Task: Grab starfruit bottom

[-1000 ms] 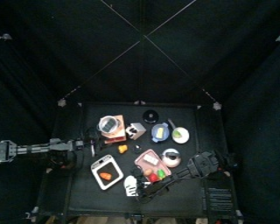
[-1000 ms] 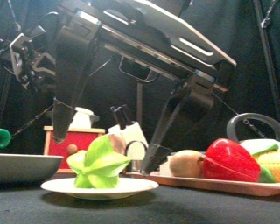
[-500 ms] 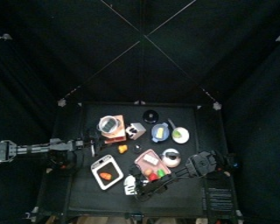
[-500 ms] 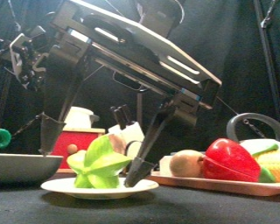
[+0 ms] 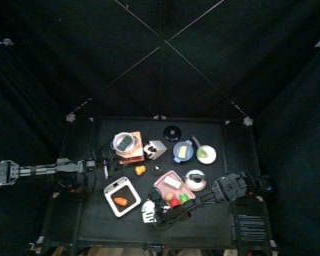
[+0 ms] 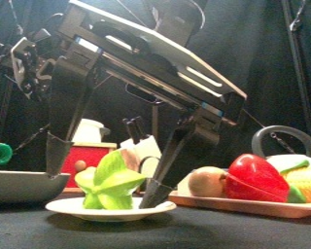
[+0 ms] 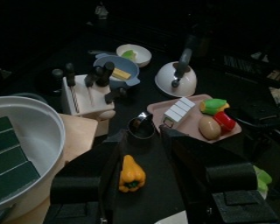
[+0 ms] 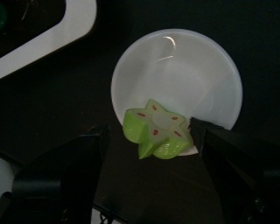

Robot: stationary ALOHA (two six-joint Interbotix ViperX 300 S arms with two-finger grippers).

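Note:
The starfruit (image 6: 110, 183) is a glossy green star-shaped fruit lying on a small white plate (image 6: 81, 210) at the table's front. It also shows in the right wrist view (image 8: 157, 129), on the plate (image 8: 178, 74). My right gripper (image 8: 154, 171) is open, with one jaw on each side of the fruit and not touching it. In the front view one of its fingers (image 6: 159, 185) reaches down to the plate just right of the fruit. My left gripper (image 7: 154, 179) is open and empty, held above the table's left side (image 5: 96, 168).
A pink tray (image 6: 249, 203) with a red pepper (image 6: 255, 179) and an onion stands right of the plate. A grey bowl (image 6: 22, 185) is at the left and a red box (image 6: 78, 156) behind. The left wrist view shows a kettle (image 7: 178, 79) and an orange pepper (image 7: 130, 172).
My right gripper has moved down only slightly at the plate, and its jaws now stand around the starfruit. The left arm has not moved.

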